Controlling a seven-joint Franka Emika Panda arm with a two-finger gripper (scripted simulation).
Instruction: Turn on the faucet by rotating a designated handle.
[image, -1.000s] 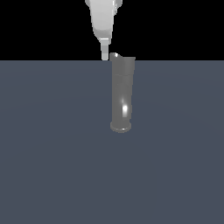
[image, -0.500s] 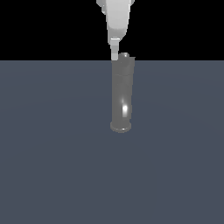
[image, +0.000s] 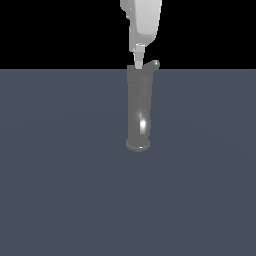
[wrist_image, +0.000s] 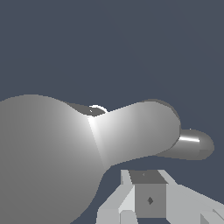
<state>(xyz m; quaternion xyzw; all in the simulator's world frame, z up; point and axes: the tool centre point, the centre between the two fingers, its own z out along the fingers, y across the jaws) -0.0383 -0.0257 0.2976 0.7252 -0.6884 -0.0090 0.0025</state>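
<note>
1. Faucet (image: 138, 107) first: you see it standing upright on the dark table (image: 60, 190), flared base down, its body unmoved from a second ago but its handle swung round to the right.
2. Your gripper (image: 139, 50) has travelled from the exterior view's left to directly above the cylinder's top, finger tip touching or just over its rim. Whether the jaws are spread or pressed together, you cannot tell.
3. Handle (image: 153, 64) pokes out toward the exterior view's right, just beside the finger; the wrist view shows it close ahead. You are probably pushing it round.
</note>
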